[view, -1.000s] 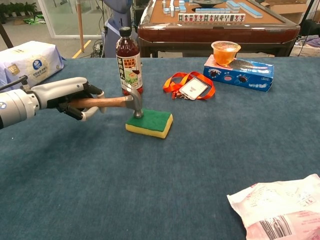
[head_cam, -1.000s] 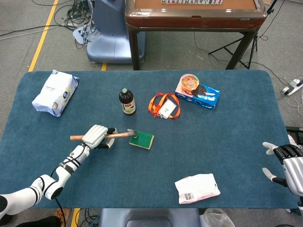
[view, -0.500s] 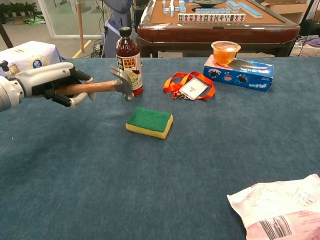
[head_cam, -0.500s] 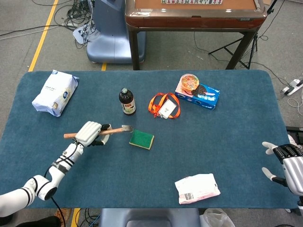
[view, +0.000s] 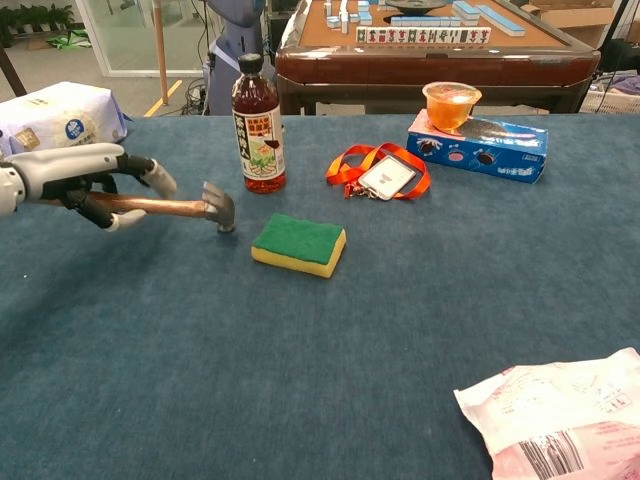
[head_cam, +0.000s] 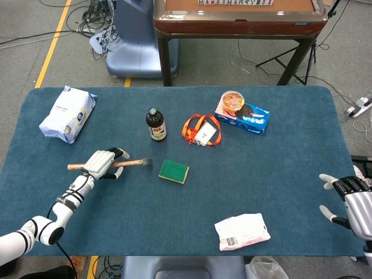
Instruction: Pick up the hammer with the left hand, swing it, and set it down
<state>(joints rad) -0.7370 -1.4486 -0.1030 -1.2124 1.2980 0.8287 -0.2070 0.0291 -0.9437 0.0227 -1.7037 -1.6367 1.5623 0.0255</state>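
Note:
The hammer (head_cam: 131, 163) has a wooden handle and a metal head (view: 218, 206). It lies about level, low over the blue table (head_cam: 261, 168), left of the green sponge (head_cam: 174, 171), with its head pointing at the sponge. My left hand (head_cam: 102, 163) has opened around the handle near its middle; in the chest view the left hand (view: 90, 182) has its fingers over the handle (view: 165, 207) and thumb beneath, one finger lifted. Whether the head touches the cloth is unclear. My right hand (head_cam: 349, 200) hovers empty, fingers spread, off the table's right edge.
A dark bottle (view: 257, 120) stands just behind the hammer head. The sponge (view: 298, 244) lies close on its right. Further back are an orange lanyard with a card (head_cam: 202, 130), a blue snack box (head_cam: 251, 118) with a cup, a white bag (head_cam: 68, 113) and a white packet (head_cam: 242, 231).
My left hand has carried the hammer leftward, off the sponge and past the bottle; the head now sits low near the table. The right hand has barely moved.

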